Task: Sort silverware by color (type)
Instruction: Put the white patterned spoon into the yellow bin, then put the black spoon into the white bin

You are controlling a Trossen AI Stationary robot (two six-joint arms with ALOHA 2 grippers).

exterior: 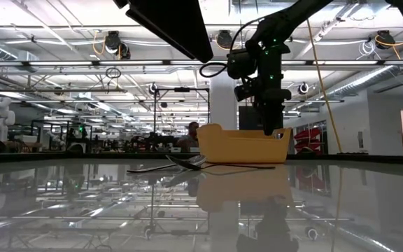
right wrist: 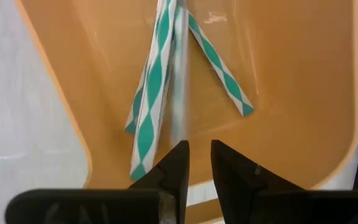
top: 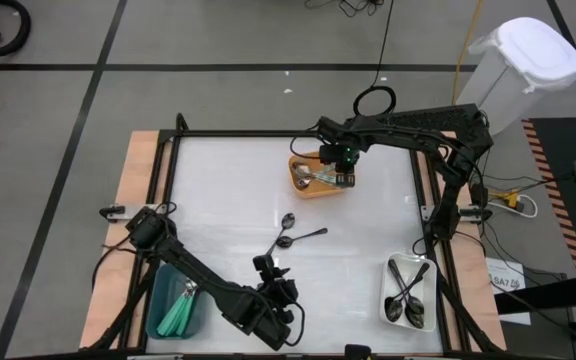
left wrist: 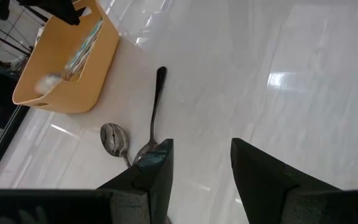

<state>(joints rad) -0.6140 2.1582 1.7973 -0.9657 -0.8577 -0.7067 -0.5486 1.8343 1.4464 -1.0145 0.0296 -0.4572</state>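
The orange tray [top: 318, 178] at the far middle of the table holds spoons with teal-and-white striped handles [right wrist: 154, 93]. My right gripper [right wrist: 195, 147] points down over the tray's right end [exterior: 280, 137], its fingers a narrow gap apart with nothing between them. A blurred silvery spoon handle [right wrist: 178, 102] shows just beyond its fingertips, inside the tray. Two dark, shiny spoons [top: 298, 232] lie flat on the table's middle. My left gripper [left wrist: 201, 149] hovers open just on their near side [top: 268, 270]; one spoon bowl [left wrist: 146, 150] is partly hidden behind a finger. My right gripper comes at the tray from above. The blurred silvery handle [right wrist: 178, 127] ends right at one fingertip. I cannot tell whether the finger touches it.
A teal tray [top: 160, 300] with teal-handled pieces stands at the near left. At the near right, a white tray [top: 388, 300] holds dark spoons. A black frame [top: 268, 134] rims the white table. Bare table lies between the trays.
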